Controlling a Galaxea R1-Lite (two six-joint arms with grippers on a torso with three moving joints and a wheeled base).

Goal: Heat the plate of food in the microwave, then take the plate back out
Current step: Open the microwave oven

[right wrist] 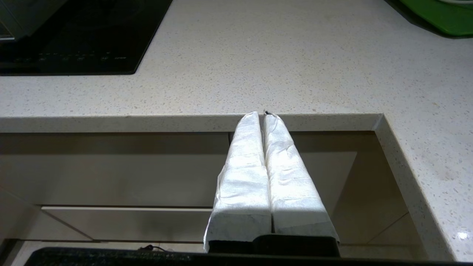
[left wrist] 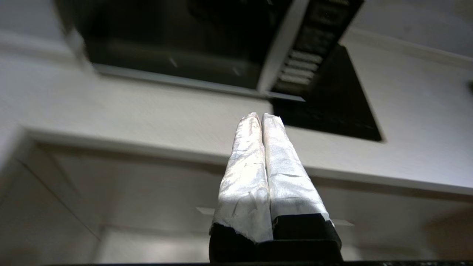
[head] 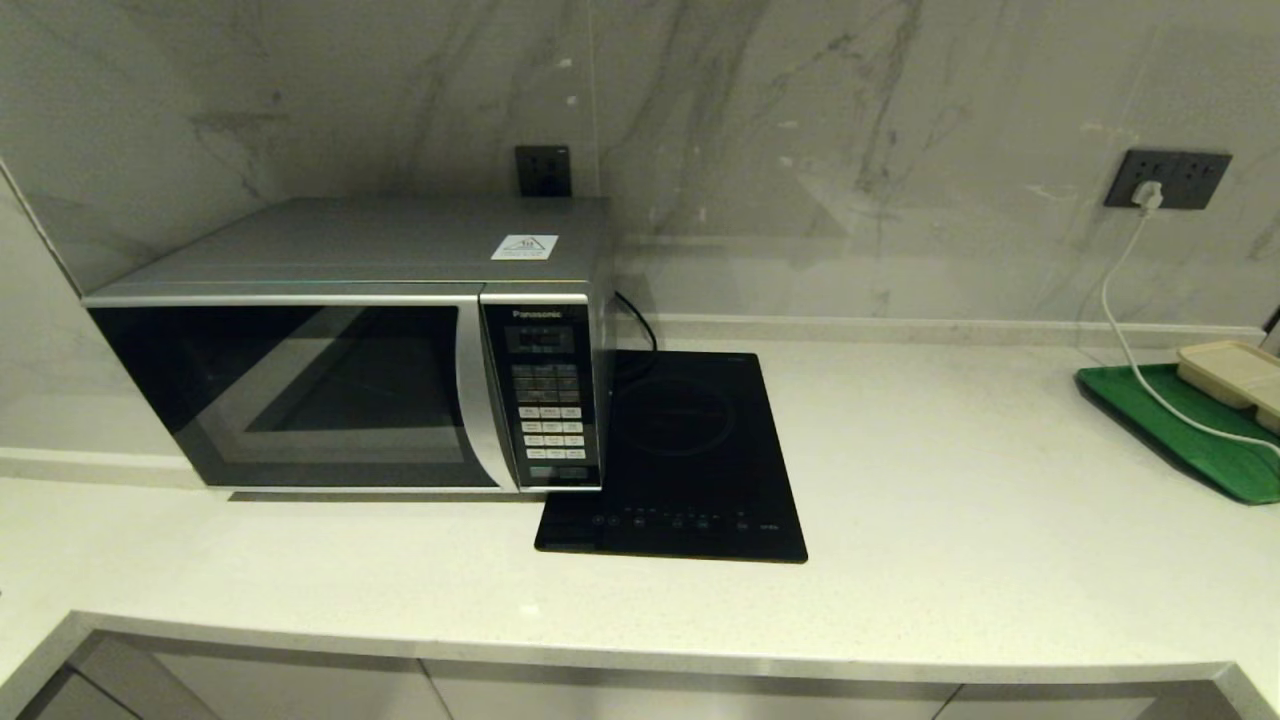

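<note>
While the microwave [head: 350,350] sits with its door closed at the back left of the bench [head: 950,500], the plate of food shows in no view. Just beside the microwave's keypad side lies a flat black cooktop [head: 680,470]. A green tray [head: 1190,430] with a beige tray [head: 1235,375] on it sits at the far right. Both arms hang below the bench's front edge: the left hand [left wrist: 261,116] points toward the microwave, fingers pressed together on nothing; the right hand [right wrist: 261,115] is likewise pinched narrow and empty.
</note>
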